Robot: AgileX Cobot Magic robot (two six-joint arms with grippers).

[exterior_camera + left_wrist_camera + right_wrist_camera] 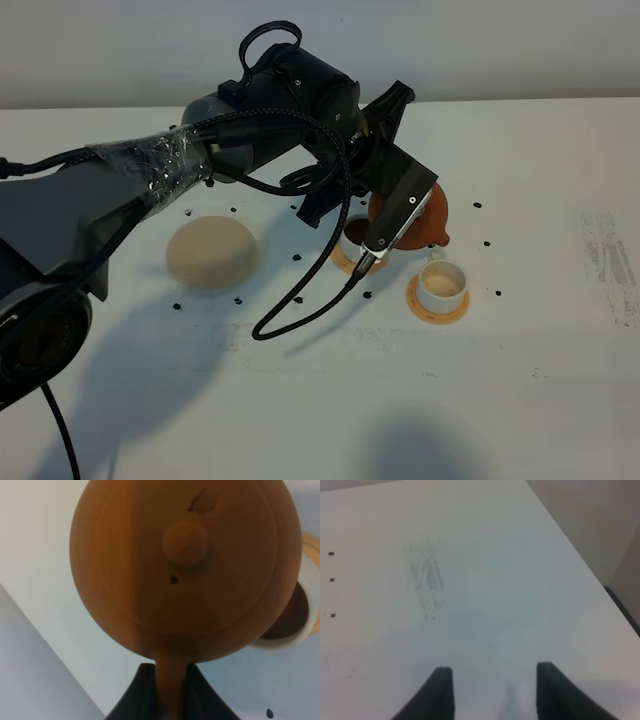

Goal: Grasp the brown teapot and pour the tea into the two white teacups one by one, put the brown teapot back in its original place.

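Note:
The brown teapot (434, 214) hangs above the table between the two white teacups, its spout low and turned toward the right one. My left gripper (402, 212) is shut on its loop handle; the left wrist view shows that handle (170, 687) pinched between the dark fingers (137, 695), and the knobbed lid (185, 542). The left teacup (354, 236) holds dark tea (289, 619) and is partly hidden by the gripper. The right teacup (441, 282) looks pale tan inside. The pale beige disc (212, 251) lies bare to the left. My right gripper (495, 690) is open over bare table.
Each cup stands on an orange-tan coaster (437, 308). Small black specks (487, 243) are scattered around the cups and disc. A black cable (300, 310) loops down from the left arm. A grey smudge (610, 260) marks the table's right side, near its edge (580, 565).

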